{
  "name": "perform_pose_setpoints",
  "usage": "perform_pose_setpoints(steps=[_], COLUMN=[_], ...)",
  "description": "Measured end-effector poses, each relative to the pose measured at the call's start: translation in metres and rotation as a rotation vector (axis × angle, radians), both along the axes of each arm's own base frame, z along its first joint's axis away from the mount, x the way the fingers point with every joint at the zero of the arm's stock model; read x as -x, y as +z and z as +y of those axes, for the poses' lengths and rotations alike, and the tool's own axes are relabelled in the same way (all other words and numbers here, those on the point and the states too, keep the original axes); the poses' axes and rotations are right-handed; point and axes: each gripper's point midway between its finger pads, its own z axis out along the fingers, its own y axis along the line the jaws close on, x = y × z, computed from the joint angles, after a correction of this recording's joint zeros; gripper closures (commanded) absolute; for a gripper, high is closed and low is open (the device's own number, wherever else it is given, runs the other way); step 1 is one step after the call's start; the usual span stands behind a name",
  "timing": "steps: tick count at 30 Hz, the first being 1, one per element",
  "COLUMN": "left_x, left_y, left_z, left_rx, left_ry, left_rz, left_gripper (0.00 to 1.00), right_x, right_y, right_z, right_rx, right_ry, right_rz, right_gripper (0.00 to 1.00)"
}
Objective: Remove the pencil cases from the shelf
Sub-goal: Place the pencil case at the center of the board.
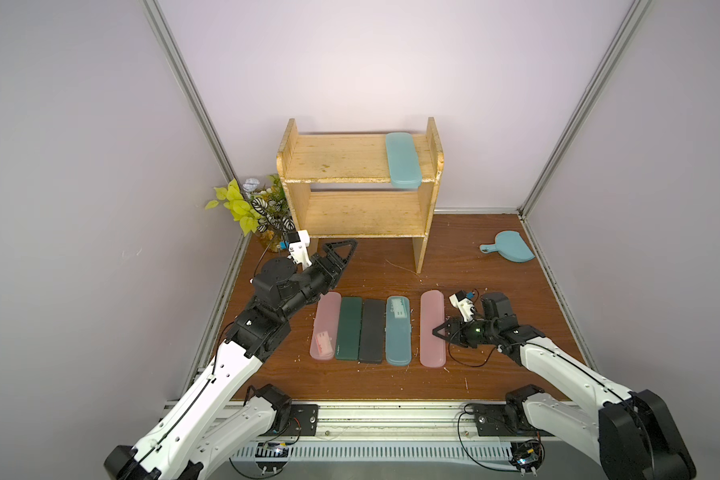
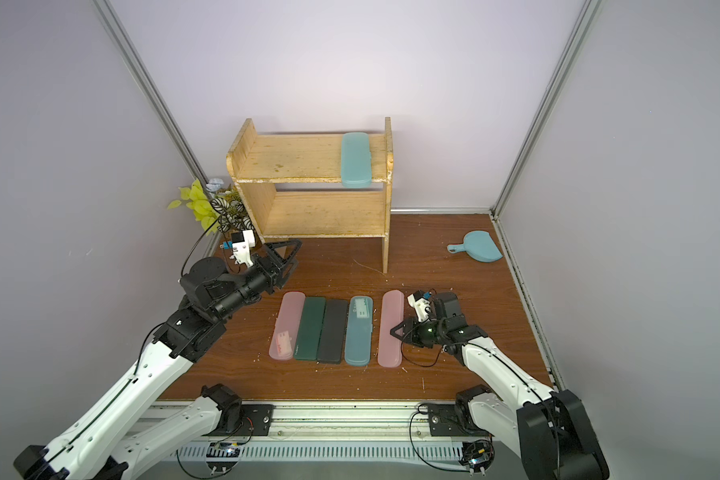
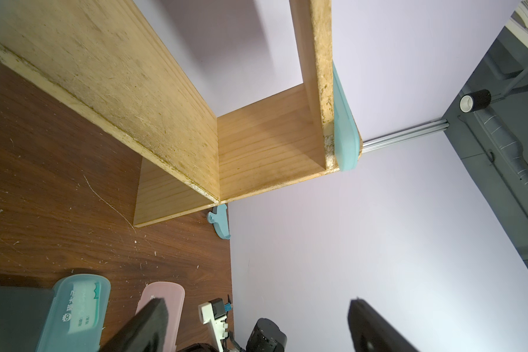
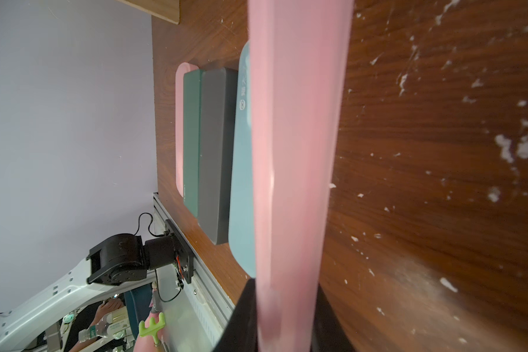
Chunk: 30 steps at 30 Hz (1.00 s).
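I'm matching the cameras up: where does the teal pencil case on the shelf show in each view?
Both top views: the teal case lies at the right end of the upper board of the shelf.
Left wrist: seen edge-on, against that board's edge.
Right wrist: not in it.
Shared landmark: the shelf's right side panel.

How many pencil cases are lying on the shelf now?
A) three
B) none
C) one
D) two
C: a single teal-blue pencil case lies on the top board of the shelf; its lower board holds nothing.
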Motion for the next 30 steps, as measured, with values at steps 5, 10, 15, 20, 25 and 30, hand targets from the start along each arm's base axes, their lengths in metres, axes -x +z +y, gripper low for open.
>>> perform_pose_setpoints(steps=[5,10,15,20,25,30], left_x=[-0.002,-0.003,-0.004,-0.005,-0.006,-0.007], left_y=[-0.002,-0.004,-0.004,-0.004,-0.004,-0.004], left_z=[-0.001,-0.002,-0.001,-0.001,0.0,0.002], left_rx=[-0.003,-0.005,-0.007,-0.007,-0.008,-0.008], left_ry=[0.0,0.0,0.007,0.011,0.018,0.027], left_rz=[0.005,0.01,0.012,0.011,0.011,0.011], left_gripper=[0.13,0.13,0.13,0.14,0.14,0.14], right_x=[-0.003,-0.005,-0.003,-0.001,-0.002,-0.009], right_y=[-0.004,-0.012,-0.023,-0.028,-0.029,-0.027], right_z=[0.003,0.007,0.01,0.015,0.018,0.02], right_rx=[-0.014,-0.023,-0.035,-0.063,-0.077,-0.092], right_ry=[0.012,0.023,0.042,0.067,0.073,0.051], right_rz=[0.013,0.035,0.083,0.117,0.134,0.126], right_gripper=[0.8,0.8,0.81,0.81,0.8,0.8])
